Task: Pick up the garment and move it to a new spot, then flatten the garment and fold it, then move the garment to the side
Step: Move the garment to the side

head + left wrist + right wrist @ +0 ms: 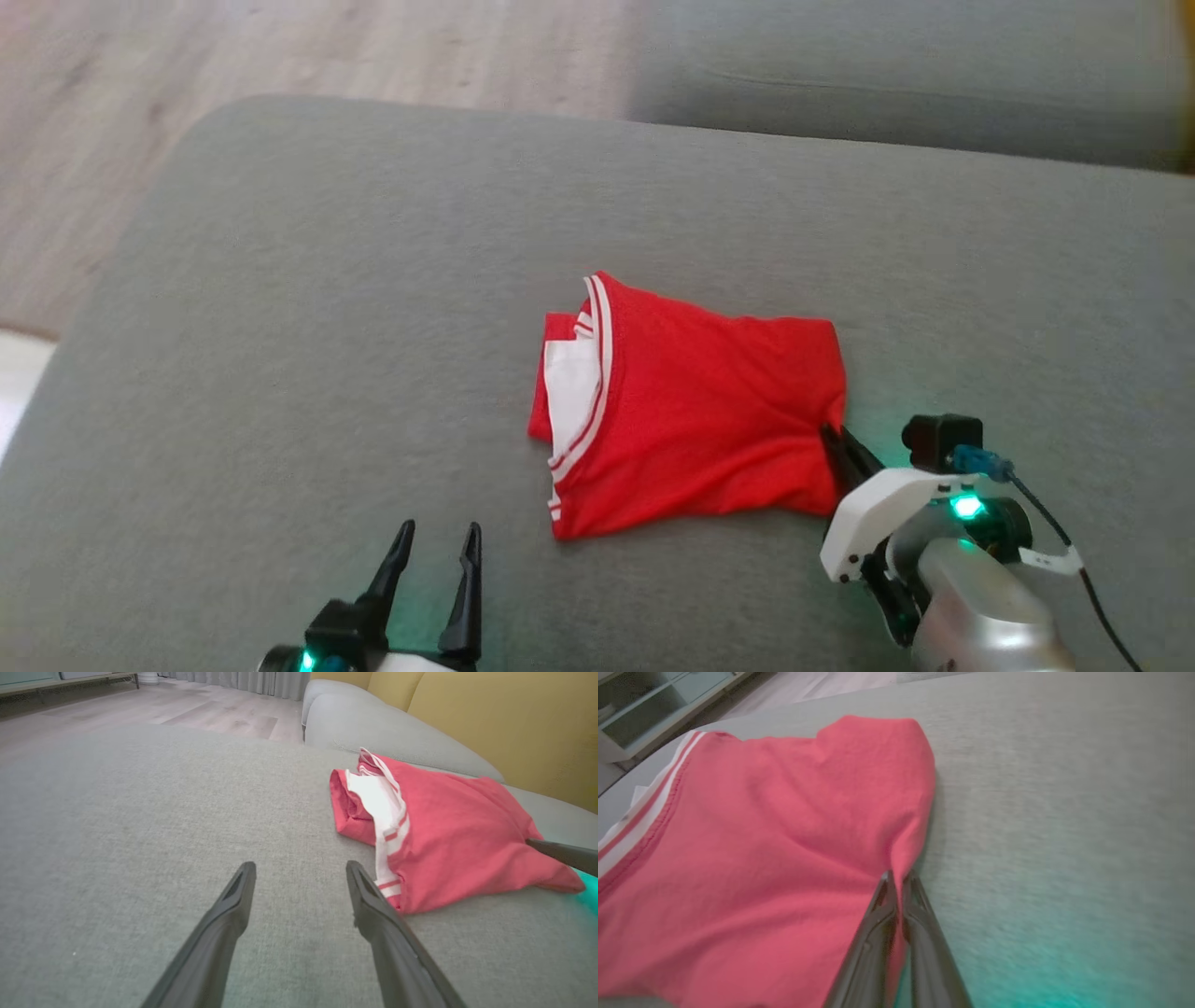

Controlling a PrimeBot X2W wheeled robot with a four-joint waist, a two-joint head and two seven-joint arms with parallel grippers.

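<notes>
Garment (691, 411) lies folded on cushion (280, 327); right hand (833, 434) pinches its right edge, left hand (441, 528) spread nearby.

Right now the grey sofa seat (280, 327) is viewed steeply from above by the head camera, from well back. It is skimmed low and almost level from the left wrist, with the floor (187, 704) faced beyond. The red garment (691, 411), shared by all three views, is met very close from the right wrist.
</notes>
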